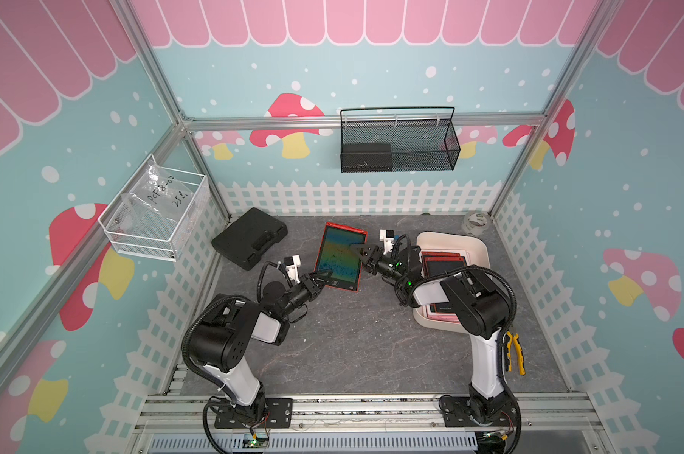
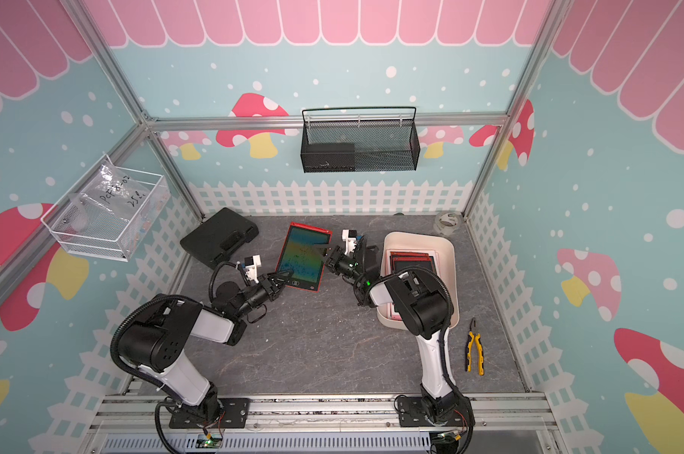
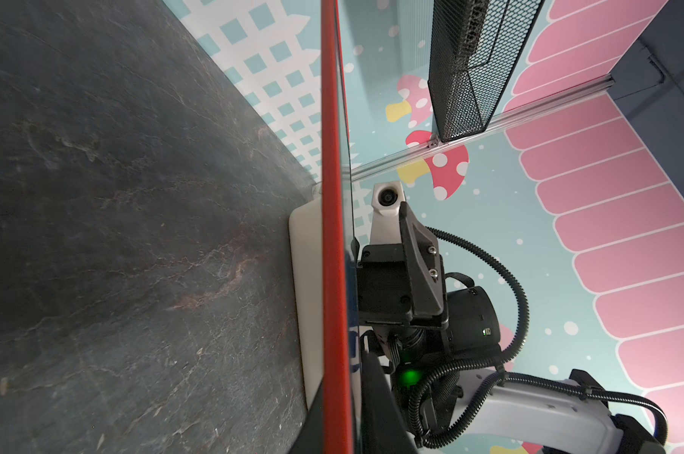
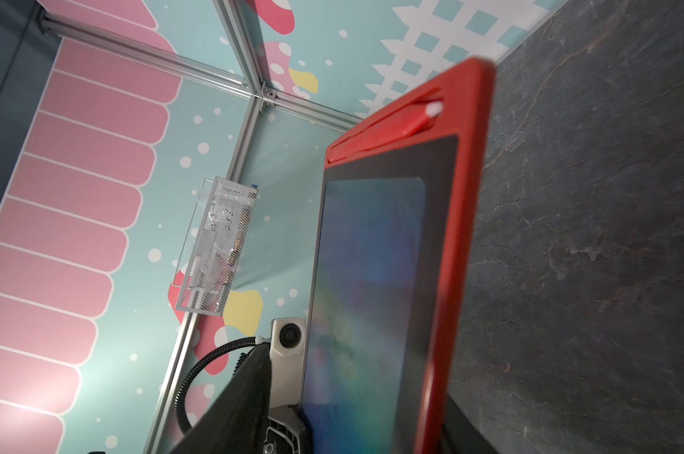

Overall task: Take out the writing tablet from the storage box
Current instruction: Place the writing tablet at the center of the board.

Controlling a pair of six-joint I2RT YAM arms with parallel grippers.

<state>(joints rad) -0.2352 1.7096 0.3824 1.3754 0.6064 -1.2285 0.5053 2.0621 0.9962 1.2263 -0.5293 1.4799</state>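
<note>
The writing tablet (image 1: 340, 255) (image 2: 303, 255) has a red frame and a dark rainbow screen. It is outside the storage box, over the table's middle towards the back. My left gripper (image 1: 324, 277) (image 2: 283, 280) is shut on its left long edge; in the left wrist view the red rim (image 3: 334, 196) runs between the jaws of that gripper (image 3: 338, 432). My right gripper (image 1: 358, 251) (image 2: 324, 253) (image 4: 356, 424) is open around the tablet's (image 4: 371, 275) right long edge. The cream-white storage box (image 1: 477, 251) (image 2: 446, 251) (image 3: 307, 314) stands at the right and holds more red and pink tablets (image 1: 442, 265).
A black case (image 1: 250, 238) lies at the back left. A tape roll (image 1: 475, 222) sits in the back right corner. Yellow pliers (image 1: 515, 351) lie near the right arm. A black mesh basket (image 1: 399, 143) hangs on the back wall, and a white wire basket (image 1: 155, 220) hangs on the left wall.
</note>
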